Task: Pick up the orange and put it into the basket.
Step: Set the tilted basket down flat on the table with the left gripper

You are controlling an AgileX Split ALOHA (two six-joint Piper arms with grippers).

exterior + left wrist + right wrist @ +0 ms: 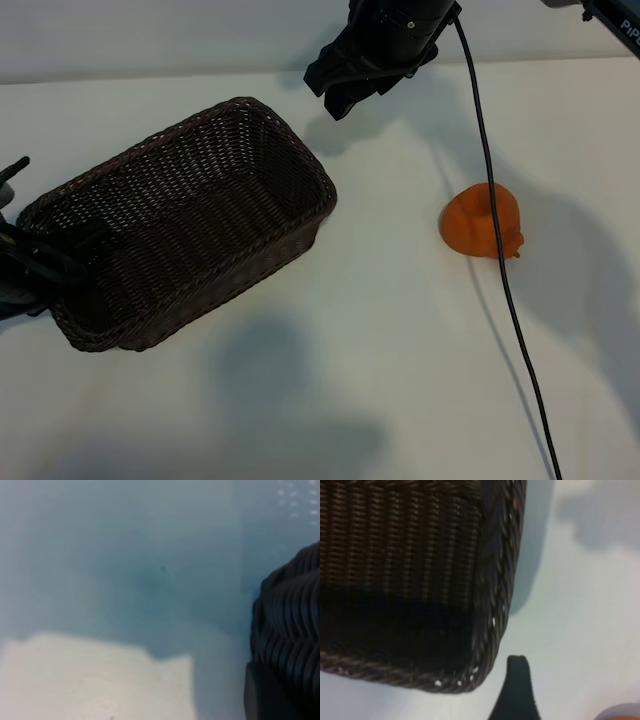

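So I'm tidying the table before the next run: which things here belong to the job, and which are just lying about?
Belong to the job:
orange
basket
left claw, at the basket's rim
right claw, above the table

Just hanging from the right arm:
black cable, crossing over the orange

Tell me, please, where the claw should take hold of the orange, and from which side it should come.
Probably from above, closing across the middle of the orange. It lies alone on the table, well apart from the basket, so both flanks seem free. A black cable crosses in front of it, so the right claw should keep clear of that.
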